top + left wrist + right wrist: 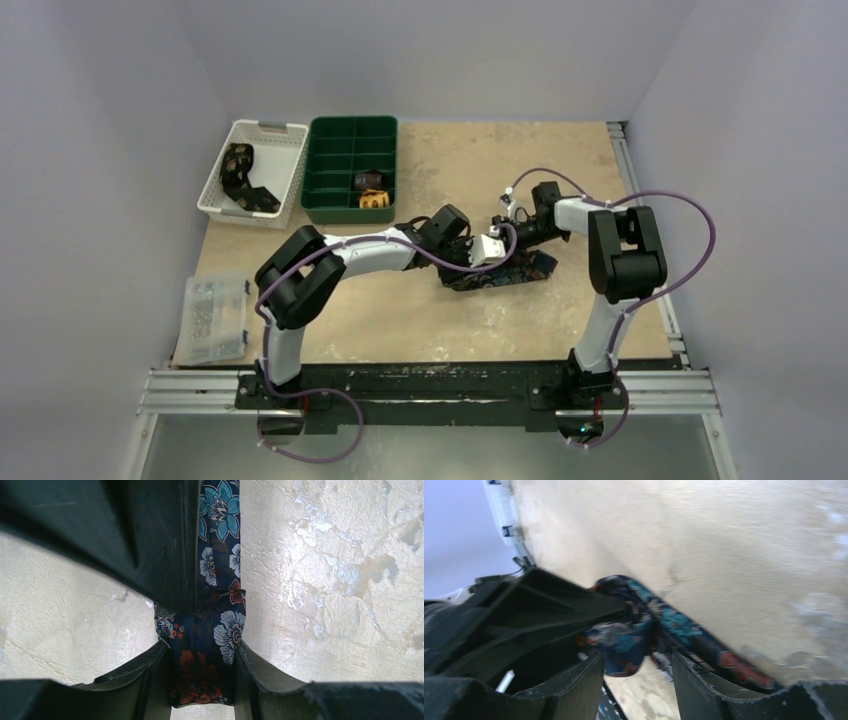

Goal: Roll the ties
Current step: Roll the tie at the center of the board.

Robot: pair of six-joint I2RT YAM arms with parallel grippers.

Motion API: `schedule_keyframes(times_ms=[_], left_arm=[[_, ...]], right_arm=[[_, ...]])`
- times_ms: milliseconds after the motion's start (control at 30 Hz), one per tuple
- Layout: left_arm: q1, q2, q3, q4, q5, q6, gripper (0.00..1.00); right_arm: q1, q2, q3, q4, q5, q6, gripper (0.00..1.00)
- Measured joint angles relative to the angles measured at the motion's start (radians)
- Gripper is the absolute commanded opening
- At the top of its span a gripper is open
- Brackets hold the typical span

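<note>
Mid-desk (400, 320), our two arms meet over the navy floral tie (220, 625). The left end effector (202, 650) is partly closed and pinches the tie's folded end between its fingers, which we judge is meant to stop the coil springing loose. The right end effector (636, 660) is partly closed, fingers either side of the bunched fabric. The tie's free length lies flat on the desk.
</note>
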Motion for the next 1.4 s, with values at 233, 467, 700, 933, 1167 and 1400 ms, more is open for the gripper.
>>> schedule_keyframes(times_ms=[233,467,700,933,1167,1400], left_arm=[[-0.001,-0.029,-0.045,0.048,-0.020,-0.024,0.22],[-0.001,-0.028,-0.051,0.052,-0.026,-0.028,0.27],[0.000,-0.021,-0.044,0.050,-0.024,-0.014,0.32],[-0.001,-0.011,-0.029,0.039,-0.024,-0.014,0.33],[-0.002,-0.007,-0.023,0.031,-0.022,-0.010,0.36],[-0.002,-0.005,-0.021,0.028,-0.024,-0.011,0.39]], right_arm=[[-0.026,0.065,0.000,-0.023,0.021,-0.012,0.53],[-0.023,0.064,-0.001,-0.026,0.020,-0.013,0.54],[-0.016,0.009,-0.015,-0.031,-0.011,-0.038,0.58],[0.049,-0.078,-0.030,0.009,-0.061,-0.026,0.54],[0.079,-0.046,-0.061,0.080,-0.045,0.029,0.27],[0.075,-0.016,-0.052,0.072,-0.029,0.040,0.00]])
